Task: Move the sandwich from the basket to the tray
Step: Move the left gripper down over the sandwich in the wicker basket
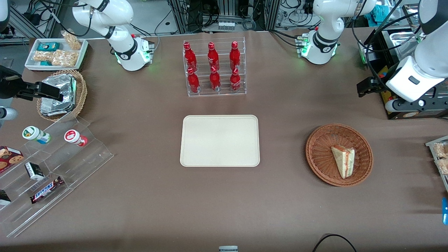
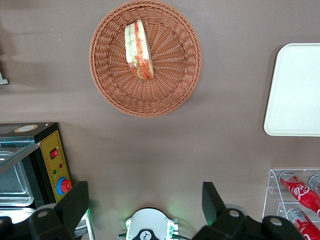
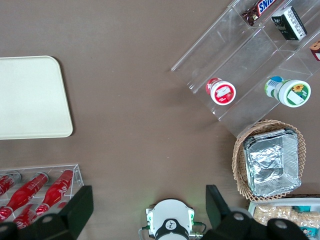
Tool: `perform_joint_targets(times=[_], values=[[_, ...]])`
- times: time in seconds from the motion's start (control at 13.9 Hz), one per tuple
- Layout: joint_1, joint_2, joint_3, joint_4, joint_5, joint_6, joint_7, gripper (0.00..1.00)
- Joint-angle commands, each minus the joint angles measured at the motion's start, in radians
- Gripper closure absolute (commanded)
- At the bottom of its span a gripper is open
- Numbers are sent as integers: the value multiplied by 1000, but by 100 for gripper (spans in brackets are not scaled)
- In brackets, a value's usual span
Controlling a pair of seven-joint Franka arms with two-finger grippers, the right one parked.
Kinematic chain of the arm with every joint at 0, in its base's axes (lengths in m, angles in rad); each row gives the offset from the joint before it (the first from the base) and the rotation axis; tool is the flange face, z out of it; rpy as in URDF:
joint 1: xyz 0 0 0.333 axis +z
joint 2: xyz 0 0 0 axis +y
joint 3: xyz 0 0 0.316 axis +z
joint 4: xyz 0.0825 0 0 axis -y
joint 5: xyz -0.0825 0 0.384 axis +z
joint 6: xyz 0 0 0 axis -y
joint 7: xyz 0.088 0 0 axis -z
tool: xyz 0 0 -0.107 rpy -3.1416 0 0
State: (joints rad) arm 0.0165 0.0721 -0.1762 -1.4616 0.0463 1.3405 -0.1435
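Observation:
The sandwich (image 1: 343,161), a pale bread wedge with a red-pink filling stripe, lies in the reddish-brown wicker basket (image 1: 320,140) toward the working arm's end of the table. Both also show in the left wrist view: the sandwich (image 2: 138,50) and the basket (image 2: 170,90). The cream tray (image 1: 219,140) lies bare at the table's middle, and shows in the left wrist view (image 2: 295,90) too. My left gripper (image 1: 365,89) hangs high above the table, farther from the front camera than the basket. In the left wrist view the gripper (image 2: 144,200) is open and empty, its fingers wide apart.
A clear rack of red bottles (image 1: 214,68) stands farther from the front camera than the tray. A black box with a red button (image 2: 55,165) sits beside the gripper. A stepped acrylic shelf with snacks (image 1: 52,164) and a tan basket of foil packets (image 1: 61,94) lie toward the parked arm's end.

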Motion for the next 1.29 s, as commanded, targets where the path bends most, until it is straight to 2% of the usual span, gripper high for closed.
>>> perform_joint_targets(times=[0.0,0.58,0.79,0.94,1.22], values=[[-4,3,1,12,17,41,12,0],[45,34,11,-8,20,31,71,0],[43,116,11,-11,23,34,38,0],[78,150,11,-28,6,49,41,0],[77,133,7,-202,6,262,50,0]])
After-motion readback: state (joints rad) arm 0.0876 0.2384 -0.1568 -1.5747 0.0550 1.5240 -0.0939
